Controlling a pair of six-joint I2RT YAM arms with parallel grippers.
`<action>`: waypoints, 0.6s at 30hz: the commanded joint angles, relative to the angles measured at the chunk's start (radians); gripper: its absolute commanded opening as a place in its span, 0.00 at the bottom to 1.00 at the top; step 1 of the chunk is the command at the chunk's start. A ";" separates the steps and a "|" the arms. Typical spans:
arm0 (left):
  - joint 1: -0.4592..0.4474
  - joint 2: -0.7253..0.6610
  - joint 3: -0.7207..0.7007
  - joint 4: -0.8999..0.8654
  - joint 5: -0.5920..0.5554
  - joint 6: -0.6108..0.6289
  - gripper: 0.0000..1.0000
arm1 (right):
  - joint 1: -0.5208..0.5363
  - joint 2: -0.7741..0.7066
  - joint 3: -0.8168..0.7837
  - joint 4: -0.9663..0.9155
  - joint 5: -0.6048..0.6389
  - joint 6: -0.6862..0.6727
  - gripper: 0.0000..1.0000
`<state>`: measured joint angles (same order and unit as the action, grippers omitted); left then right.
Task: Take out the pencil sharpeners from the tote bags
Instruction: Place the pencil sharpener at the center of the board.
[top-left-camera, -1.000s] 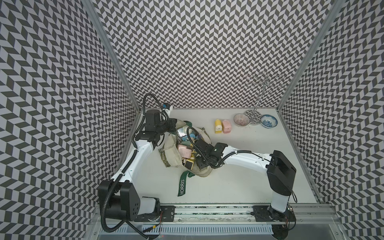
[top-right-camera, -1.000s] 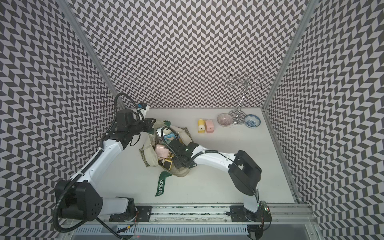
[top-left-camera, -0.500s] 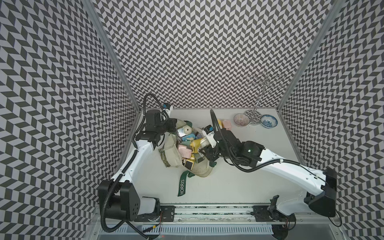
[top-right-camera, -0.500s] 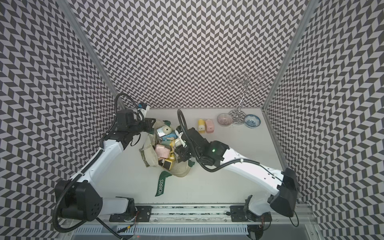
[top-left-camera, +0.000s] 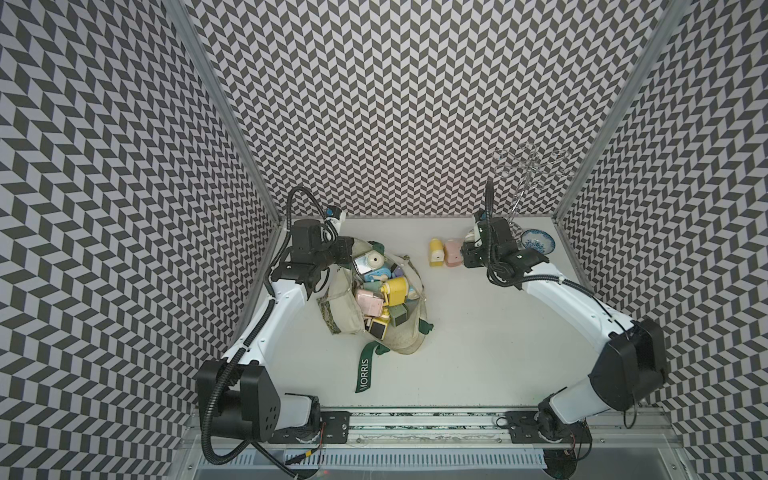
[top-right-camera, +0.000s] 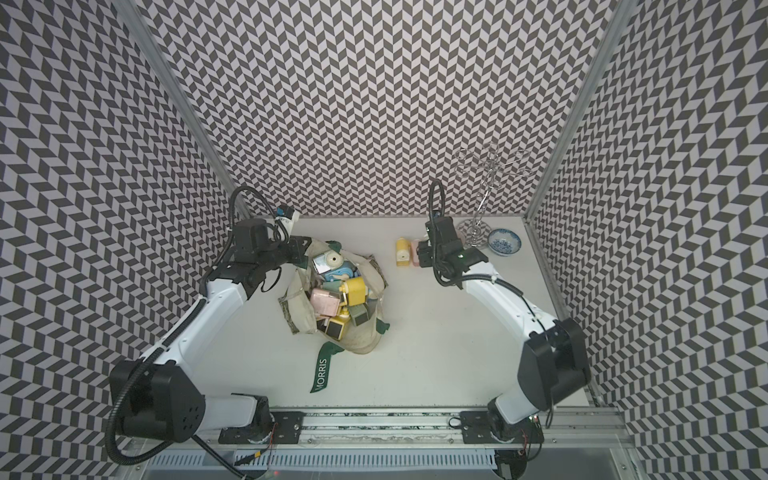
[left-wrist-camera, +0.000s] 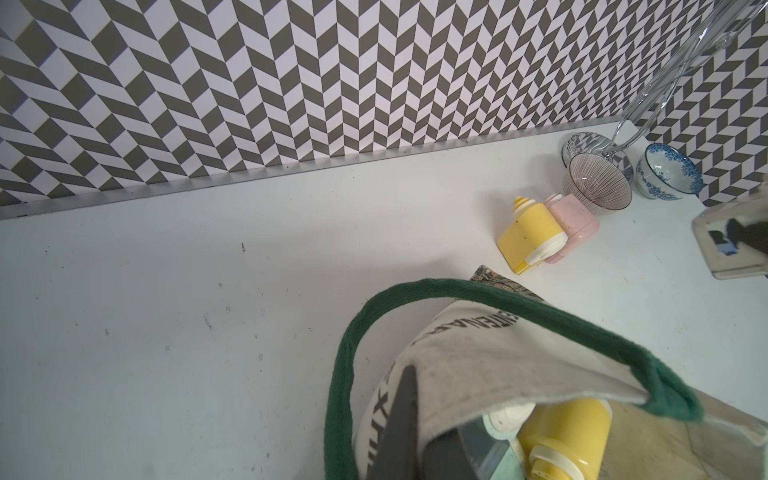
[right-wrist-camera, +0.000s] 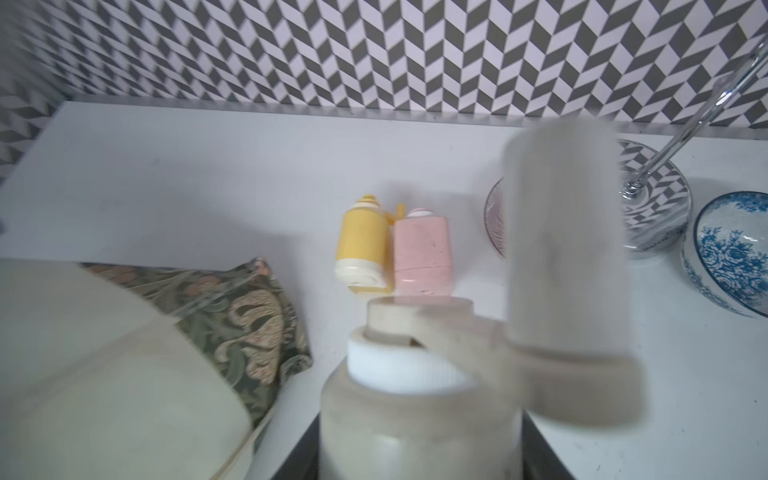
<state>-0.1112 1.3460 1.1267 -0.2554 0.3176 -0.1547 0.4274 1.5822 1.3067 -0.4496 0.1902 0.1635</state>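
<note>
**R arm holding sharpener, L pinning bag**

L gripper (top-left-camera: 345, 261) pressed together on far-left rim of cream canvas tote bag (top-left-camera: 338, 316) w/ dark green MORRIS strap (top-left-camera: 364, 371), bag lying open on white table (top-left-camera: 478, 340). Pile of pastel plastic crank sharpeners (top-left-camera: 376, 297) sits in the bag mouth. R gripper (top-left-camera: 466, 258) pinching a beige boxy plastic sharpener (right-wrist-camera: 415, 419), crank handle fwd in wrist view, blurred; cannot tell if it touches table. It's just beside yellow plastic sharpener (top-left-camera: 435, 252) and pink plastic sharpener (top-left-camera: 452, 254), those 2 touching, on table well apart from bag. Blue floral ceramic bowl (top-left-camera: 538, 241) near far R corner
</note>
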 joint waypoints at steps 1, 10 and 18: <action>0.002 -0.047 0.074 0.154 -0.001 0.004 0.00 | -0.044 0.077 0.026 0.136 0.028 -0.087 0.34; 0.004 -0.048 0.071 0.158 0.002 0.002 0.00 | -0.165 0.290 0.177 0.060 -0.043 -0.103 0.33; 0.003 -0.047 0.073 0.157 0.001 0.003 0.00 | -0.167 0.359 0.195 0.080 -0.076 -0.112 0.33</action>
<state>-0.1112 1.3460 1.1267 -0.2558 0.3161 -0.1547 0.2543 1.9209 1.4609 -0.4397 0.1352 0.0692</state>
